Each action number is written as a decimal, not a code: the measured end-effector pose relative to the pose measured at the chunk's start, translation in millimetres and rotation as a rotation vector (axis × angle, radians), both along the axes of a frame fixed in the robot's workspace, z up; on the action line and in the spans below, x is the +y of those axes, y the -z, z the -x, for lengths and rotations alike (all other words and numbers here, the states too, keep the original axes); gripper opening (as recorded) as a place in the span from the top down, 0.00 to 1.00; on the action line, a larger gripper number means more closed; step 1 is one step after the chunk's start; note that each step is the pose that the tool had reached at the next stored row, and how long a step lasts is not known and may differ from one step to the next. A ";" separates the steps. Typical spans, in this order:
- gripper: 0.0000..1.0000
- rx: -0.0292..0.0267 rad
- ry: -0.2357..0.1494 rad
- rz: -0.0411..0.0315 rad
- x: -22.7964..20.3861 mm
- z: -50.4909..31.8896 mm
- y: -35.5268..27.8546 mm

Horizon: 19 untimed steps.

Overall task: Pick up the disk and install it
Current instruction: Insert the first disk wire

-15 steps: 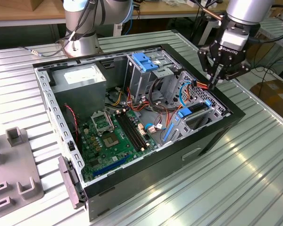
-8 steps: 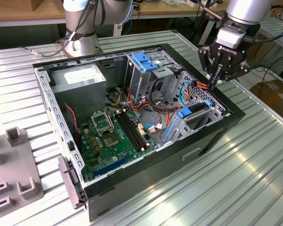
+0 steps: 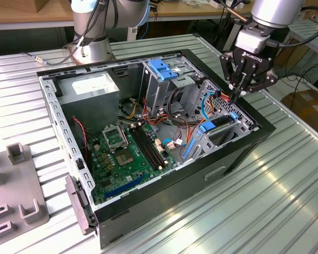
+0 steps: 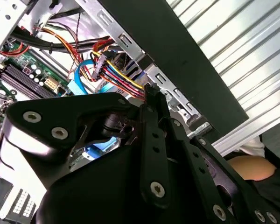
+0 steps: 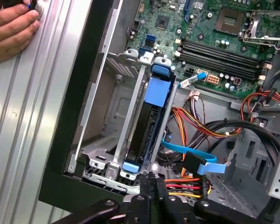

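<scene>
Looking into the open computer case (image 3: pixel 148 201), I see the disk (image 5: pixel 144 126) standing on edge in its bay at the case's front corner, long axis along the wall; my gripper (image 3: pixel 238 91), fingers closed on a cable, hovers just above its cable end.

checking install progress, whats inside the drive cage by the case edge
The disk stands on edge inside the cage, blue rails showing at both ends. Its label face is hidden by the cage walls.
</scene>
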<state>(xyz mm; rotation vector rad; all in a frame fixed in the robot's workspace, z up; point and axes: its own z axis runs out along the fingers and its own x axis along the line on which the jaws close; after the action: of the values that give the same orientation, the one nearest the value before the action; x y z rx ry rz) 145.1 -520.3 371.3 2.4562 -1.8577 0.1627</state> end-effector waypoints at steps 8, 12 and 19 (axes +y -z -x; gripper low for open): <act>0.84 0.0001 0.102 -0.0002 0.1 2.4 0.7; 0.84 0.0001 0.119 -0.0001 0.1 5.0 0.9; 0.84 0.0001 0.190 0.0000 0.1 5.1 2.0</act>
<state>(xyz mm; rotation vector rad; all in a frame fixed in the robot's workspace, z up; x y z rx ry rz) 140.0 -520.2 369.3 2.2618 -2.0763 0.1530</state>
